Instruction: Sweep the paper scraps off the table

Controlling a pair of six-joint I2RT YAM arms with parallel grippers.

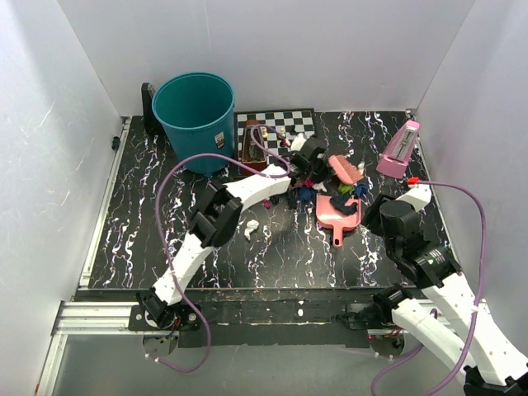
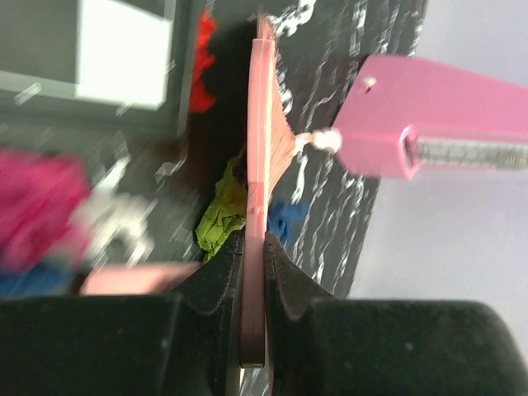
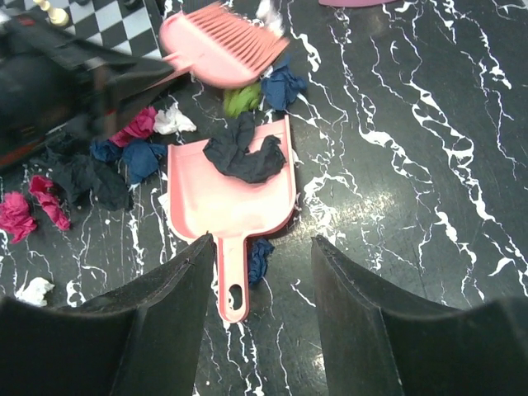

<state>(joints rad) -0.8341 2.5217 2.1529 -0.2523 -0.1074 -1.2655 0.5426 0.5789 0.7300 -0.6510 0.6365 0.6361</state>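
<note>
Pink gear: clamps one brush (image 2: 257,124) in left gripper (image 2: 254,241); holds right gripper (image 3: 264,241) released, one dustpan (image 3: 213,208) just ahead.

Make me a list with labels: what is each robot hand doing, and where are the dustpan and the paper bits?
left gripper: shut on flat pink plastic brush
right gripper: open, holding nothing, facing pink plastic dustpan
dustpan: flat on black marbled table, one black crumpled wad inside
paper scraps: magenta, blue, green and white wads, mostly heaped beside the dustpan's mouth
</note>
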